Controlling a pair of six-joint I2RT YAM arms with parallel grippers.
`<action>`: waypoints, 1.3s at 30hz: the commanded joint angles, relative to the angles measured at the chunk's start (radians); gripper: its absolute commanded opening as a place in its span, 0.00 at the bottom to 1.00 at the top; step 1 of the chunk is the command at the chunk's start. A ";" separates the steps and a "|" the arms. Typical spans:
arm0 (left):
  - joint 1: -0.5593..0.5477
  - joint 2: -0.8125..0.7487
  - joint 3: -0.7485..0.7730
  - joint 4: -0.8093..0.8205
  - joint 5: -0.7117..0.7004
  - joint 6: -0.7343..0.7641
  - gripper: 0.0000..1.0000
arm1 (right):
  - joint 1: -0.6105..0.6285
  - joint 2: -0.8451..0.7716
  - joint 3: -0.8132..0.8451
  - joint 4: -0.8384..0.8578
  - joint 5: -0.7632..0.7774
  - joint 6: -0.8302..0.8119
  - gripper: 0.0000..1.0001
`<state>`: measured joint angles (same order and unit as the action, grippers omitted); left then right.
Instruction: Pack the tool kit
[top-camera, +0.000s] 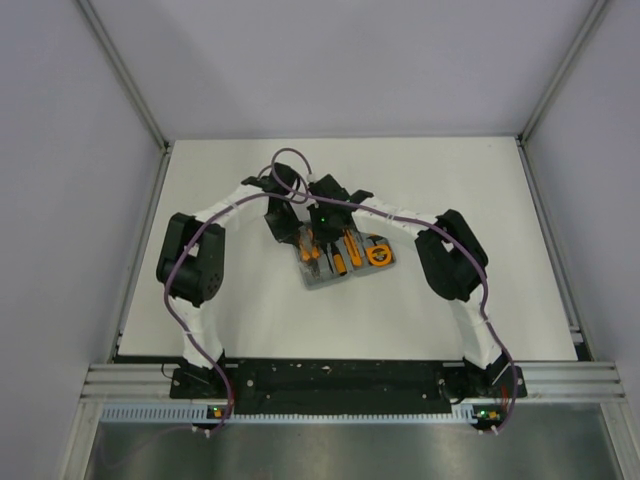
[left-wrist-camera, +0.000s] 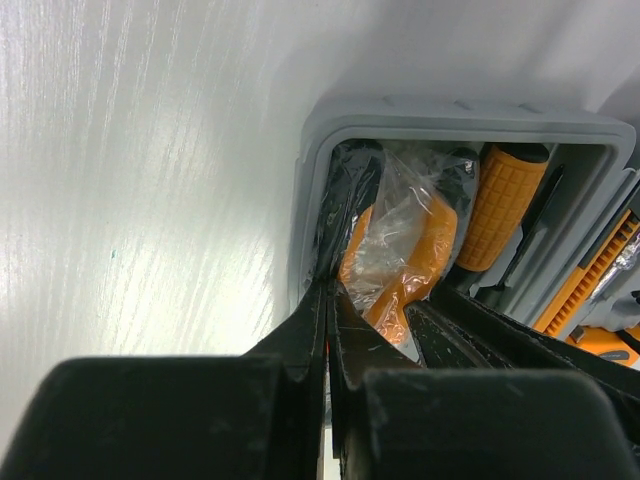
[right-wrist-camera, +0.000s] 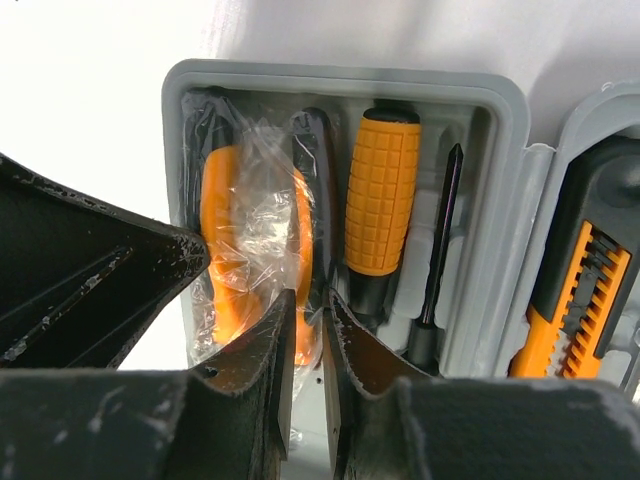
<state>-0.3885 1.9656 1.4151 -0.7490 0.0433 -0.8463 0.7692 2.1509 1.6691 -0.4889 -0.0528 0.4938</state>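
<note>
Matt grey plastic case (right-wrist-camera: 340, 82), crinkled glossy clear film (right-wrist-camera: 262, 160) over pliers (right-wrist-camera: 218, 200), ribbed orange plastic screwdriver handle (right-wrist-camera: 382, 190).

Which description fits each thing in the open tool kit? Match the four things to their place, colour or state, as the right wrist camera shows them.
Things:
1. pliers
2. screwdriver
3. cutter
4. case

Descriptions:
A. grey, with rounded corners
B. wrapped in clear plastic, in the compartment at the left of the view
C. orange and black, in the other half of the case, at the right of the view
D. ribbed orange handle, in the slot beside the pliers

Pairs: 1-B, 2-D, 3-C, 4-A
</note>
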 joint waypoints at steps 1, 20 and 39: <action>-0.044 0.219 -0.108 -0.093 -0.088 0.004 0.00 | 0.010 0.030 -0.028 0.016 -0.002 0.022 0.15; -0.087 0.335 -0.145 -0.050 -0.048 -0.028 0.00 | 0.041 0.007 0.011 0.001 0.018 0.063 0.21; -0.058 -0.042 -0.058 -0.009 -0.049 0.027 0.30 | 0.042 -0.218 -0.012 -0.022 0.185 0.029 0.28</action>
<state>-0.4480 1.9343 1.4025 -0.6987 0.0280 -0.8566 0.7876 2.0563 1.6611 -0.5461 0.0914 0.5282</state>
